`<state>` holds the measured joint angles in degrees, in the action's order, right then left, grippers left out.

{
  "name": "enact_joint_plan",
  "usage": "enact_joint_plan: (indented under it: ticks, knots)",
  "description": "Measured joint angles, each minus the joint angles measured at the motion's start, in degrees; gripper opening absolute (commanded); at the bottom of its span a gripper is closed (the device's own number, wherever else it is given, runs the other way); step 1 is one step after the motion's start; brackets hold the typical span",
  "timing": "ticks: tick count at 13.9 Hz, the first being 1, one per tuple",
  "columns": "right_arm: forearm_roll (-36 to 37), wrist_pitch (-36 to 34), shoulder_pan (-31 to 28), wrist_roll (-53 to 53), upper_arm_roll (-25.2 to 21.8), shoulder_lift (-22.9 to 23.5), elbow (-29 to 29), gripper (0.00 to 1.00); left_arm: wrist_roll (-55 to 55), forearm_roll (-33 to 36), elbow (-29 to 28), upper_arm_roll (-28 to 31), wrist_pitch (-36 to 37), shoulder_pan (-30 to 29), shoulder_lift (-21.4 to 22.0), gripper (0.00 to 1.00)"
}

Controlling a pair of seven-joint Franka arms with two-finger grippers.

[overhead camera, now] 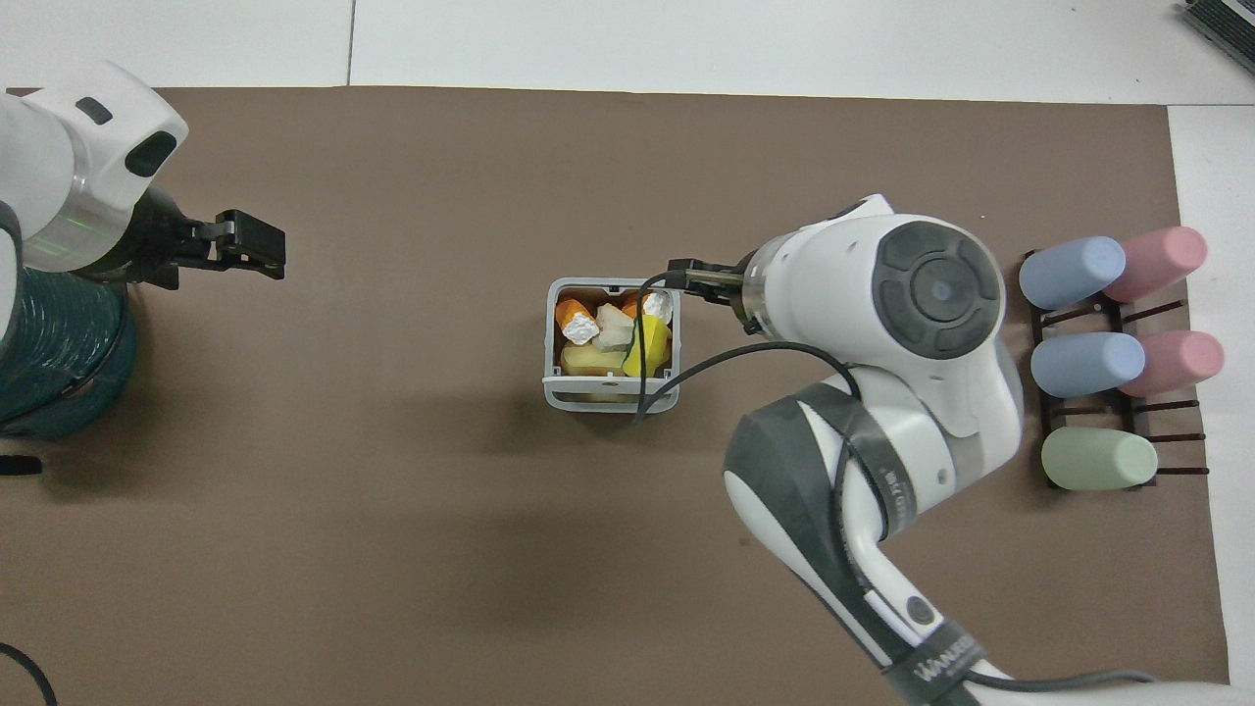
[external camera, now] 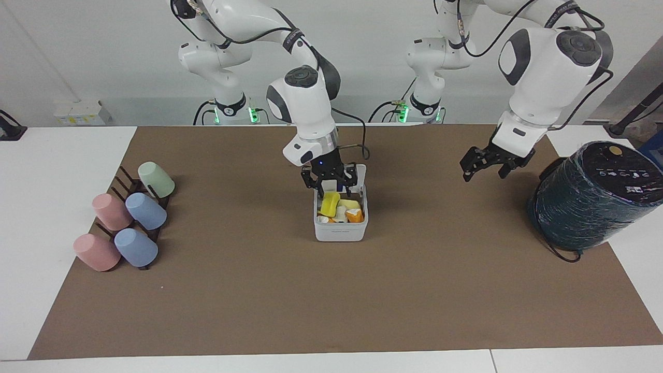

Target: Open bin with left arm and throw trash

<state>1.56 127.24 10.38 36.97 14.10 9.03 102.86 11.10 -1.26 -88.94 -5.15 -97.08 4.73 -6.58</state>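
Observation:
The white bin (external camera: 340, 233) stands mid-mat with its lid (external camera: 359, 175) tipped up. Inside lies the trash: a yellow chunk (external camera: 330, 203), a cream-white wedge (external camera: 342, 211) and an orange lump (external camera: 355, 216). My right gripper (external camera: 330, 182) hangs open just over the bin with nothing between its fingers. The overhead view shows the bin (overhead camera: 550, 345) with the yellow chunk (overhead camera: 651, 348), wedge (overhead camera: 615, 328) and orange lump (overhead camera: 569, 316) uncovered, and the right gripper (overhead camera: 683, 277) at the bin's rim. My left gripper (external camera: 484, 165) (overhead camera: 250, 245) waits open in the air over the mat, beside the dark cylinder.
A big dark film-wrapped cylinder (external camera: 595, 194) (overhead camera: 49, 363) stands at the left arm's end of the table. A dark rack of pastel cups (external camera: 129, 217) (overhead camera: 1108, 353) lies at the right arm's end. A brown mat (external camera: 331, 300) covers the table's middle.

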Motion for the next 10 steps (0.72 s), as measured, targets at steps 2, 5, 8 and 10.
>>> enact_joint_plan:
  ticks: [2, 5, 8, 10]
  knots:
    - [0.0, -4.0, -3.5, -3.6, -0.1, -2.7, 0.2, 1.00, 0.0, 0.0, 0.0, -0.2, 0.0, 0.2, 0.0, 1.00]
    - [0.0, -9.5, -8.2, -9.1, -0.2, -6.5, 0.3, 1.00, 0.0, 0.0, 0.0, -0.3, 0.0, 0.2, 0.0, 1.00]
    - [0.0, -16.6, -11.7, -15.3, -0.4, -9.7, -0.3, 1.00, 0.0, 0.0, 0.0, -0.3, 0.0, 0.2, 0.0, 1.00]
    - [0.0, -22.1, -13.0, -18.2, -0.4, -10.3, -3.4, 1.00, 0.0, 0.0, 0.0, -0.3, 0.0, 0.2, 0.0, 1.00]
